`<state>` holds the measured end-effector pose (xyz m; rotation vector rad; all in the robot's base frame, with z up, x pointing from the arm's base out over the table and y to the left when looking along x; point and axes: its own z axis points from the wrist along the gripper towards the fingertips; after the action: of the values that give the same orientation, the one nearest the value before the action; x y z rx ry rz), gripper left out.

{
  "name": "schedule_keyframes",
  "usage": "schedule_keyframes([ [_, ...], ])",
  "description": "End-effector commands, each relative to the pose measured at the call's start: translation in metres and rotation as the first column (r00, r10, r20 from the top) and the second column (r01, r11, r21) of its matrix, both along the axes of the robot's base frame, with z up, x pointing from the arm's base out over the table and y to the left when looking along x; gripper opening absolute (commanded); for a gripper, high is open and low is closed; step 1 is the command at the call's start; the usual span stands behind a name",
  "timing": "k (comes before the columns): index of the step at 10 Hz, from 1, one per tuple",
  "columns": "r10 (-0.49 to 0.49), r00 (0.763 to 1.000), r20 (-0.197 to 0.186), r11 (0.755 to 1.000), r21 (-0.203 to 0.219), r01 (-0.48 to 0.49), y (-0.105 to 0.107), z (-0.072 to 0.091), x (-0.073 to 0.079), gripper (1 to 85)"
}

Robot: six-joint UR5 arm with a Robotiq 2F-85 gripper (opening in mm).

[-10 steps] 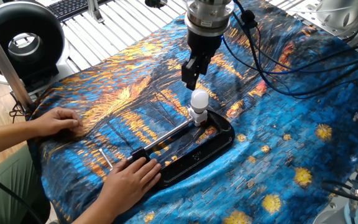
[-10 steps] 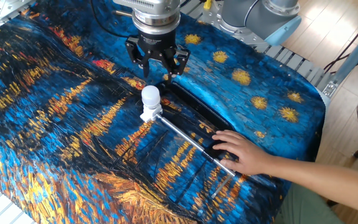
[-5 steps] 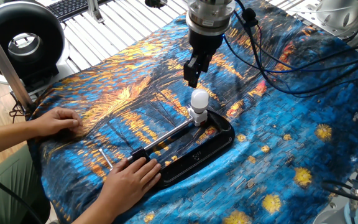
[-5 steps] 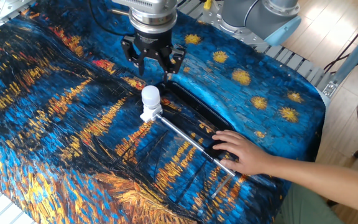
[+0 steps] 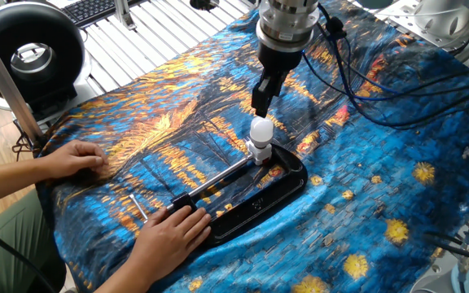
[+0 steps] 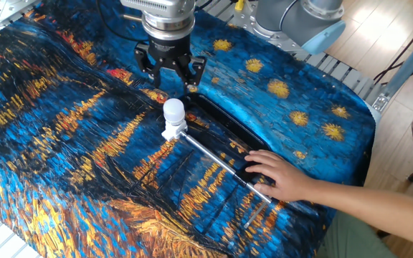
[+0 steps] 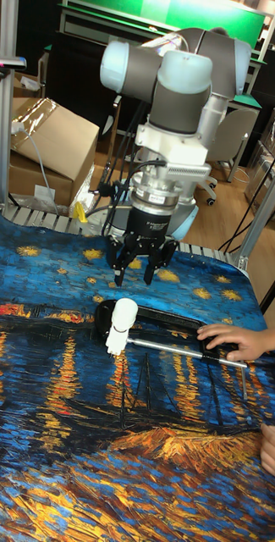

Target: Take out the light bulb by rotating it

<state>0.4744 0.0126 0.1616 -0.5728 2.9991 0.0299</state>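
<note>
The light bulb is small, white and frosted. It stands upright in a white socket at the end of a black clamp on the cloth. My gripper hangs just above and a little behind the bulb, apart from it. Its fingers are spread open with nothing between them.
A person's hand presses on the clamp's bar. Another hand rests on the starry blue and orange cloth. A black round fan stands at the far left. Cables trail from the arm.
</note>
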Motion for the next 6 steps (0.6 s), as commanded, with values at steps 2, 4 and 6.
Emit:
schedule_keyframes([
  [2,-0.016,1.000,0.015,1.000,0.026,0.016,0.003,-0.014,0.005,58.7],
  [4,-0.030,0.999,0.017,0.999,0.041,0.030,0.007,-0.020,0.008,58.3],
  [6,-0.035,0.999,0.020,0.999,0.032,0.034,0.004,-0.024,0.010,58.3],
])
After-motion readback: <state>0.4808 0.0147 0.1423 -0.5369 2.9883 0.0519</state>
